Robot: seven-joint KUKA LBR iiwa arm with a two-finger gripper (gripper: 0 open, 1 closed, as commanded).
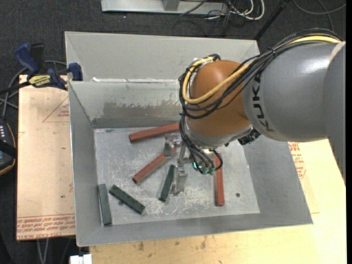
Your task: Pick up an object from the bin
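Dark-green bar [164, 188] has a red-brown stick [148, 170] up-left of it and a second red-brown stick [219, 188] to its right. Slim and slanted, it seems just under the end effector [177, 174]; open or closed, I cannot tell.

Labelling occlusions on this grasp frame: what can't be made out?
Upper red-brown stick: right end hidden under the orange wrist cover, camera view.
Right red-brown stick: top end hidden behind cables at the gripper, camera view.
Dark green stick beside the gripper: they overlap, so contact cannot be judged.
Bin floor, back right: covered by the arm.
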